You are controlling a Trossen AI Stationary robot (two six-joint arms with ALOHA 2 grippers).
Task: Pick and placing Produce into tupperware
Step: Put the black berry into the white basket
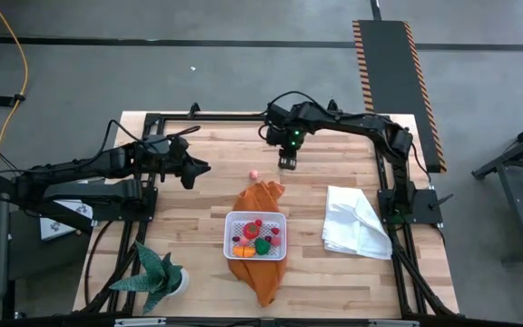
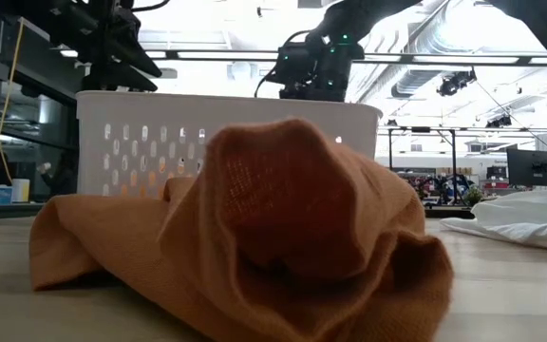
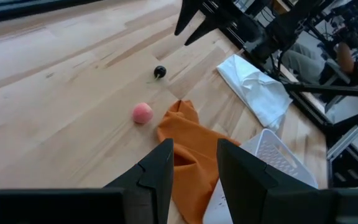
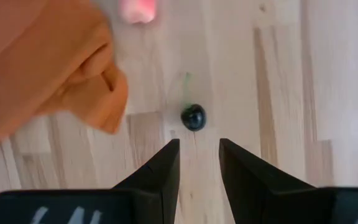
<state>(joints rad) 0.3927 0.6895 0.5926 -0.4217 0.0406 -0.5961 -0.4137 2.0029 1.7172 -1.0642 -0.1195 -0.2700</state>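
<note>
Tupperware [image 1: 229, 238] seen at tabletop [image 1: 207, 154] centre, resting on orange cloth [image 1: 260, 277] — several produce pieces [image 1: 256, 238] already inside. Two left out: pink piece [image 1: 253, 173] at container's 12 o'clock, small dark piece [image 4: 193, 117] just beyond. Right claw [image 4: 199, 163] poised above dark piece, part-open, nothing held. Left claw [image 3: 192, 163] at container's 10 o'clock — part-open, empty. Task judged mostly done.

tupperware [image 2: 160, 142] lower wall behind orange cloth [image 2: 254, 237] in low view
</note>
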